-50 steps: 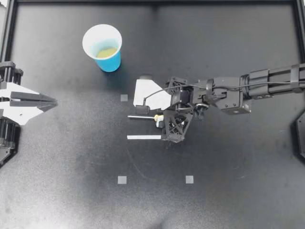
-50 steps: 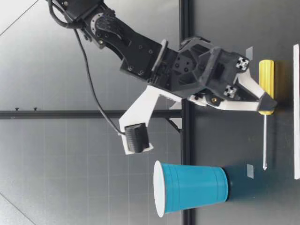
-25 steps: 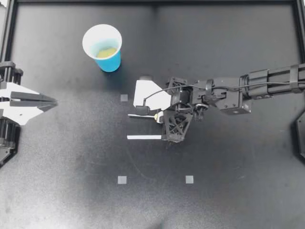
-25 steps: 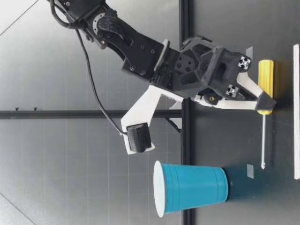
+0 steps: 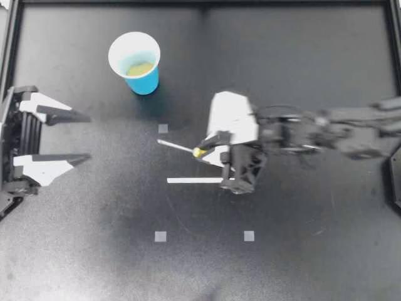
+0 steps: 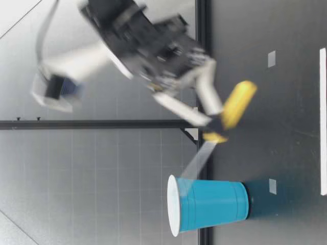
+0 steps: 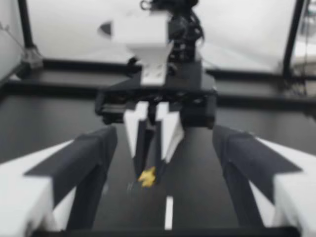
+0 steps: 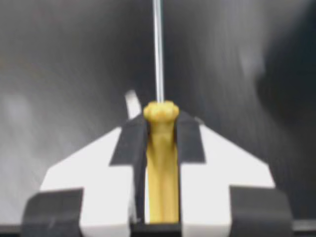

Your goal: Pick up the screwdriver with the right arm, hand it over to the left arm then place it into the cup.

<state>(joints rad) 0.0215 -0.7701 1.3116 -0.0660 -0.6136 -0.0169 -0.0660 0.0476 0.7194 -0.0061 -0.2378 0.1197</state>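
Right arm came in from the right side, reaching across to the table's [image 5: 301,63] middle. Right gripper [image 5: 210,149] was clamped on the screwdriver [image 5: 178,147] at the yellow handle, with the metal shaft sticking out toward the left arm's side. In the low view the right gripper [image 6: 217,115] was blurred and angled downward. The screwdriver [image 6: 237,104] was up off the table and tilted, shaft end higher than the handle butt. In the right wrist view both fingers [image 8: 131,143] pressed the handle [image 8: 160,163] from two sides, and the shaft ran straight ahead.

Left arm sat at the left edge. Left gripper [image 5: 88,137] was spread wide with nothing in it, its fingers pointing toward the middle and well apart from the screwdriver. In the left wrist view its fingers [image 7: 89,158] framed the right gripper [image 7: 152,148] facing it, and the yellow handle end [image 7: 147,176] showed between that gripper's tips.

Cup [image 5: 139,66] stood upright, nearer the left arm and well apart from both grippers. A white tape strip [image 5: 193,180] lay on the table beside the right gripper.
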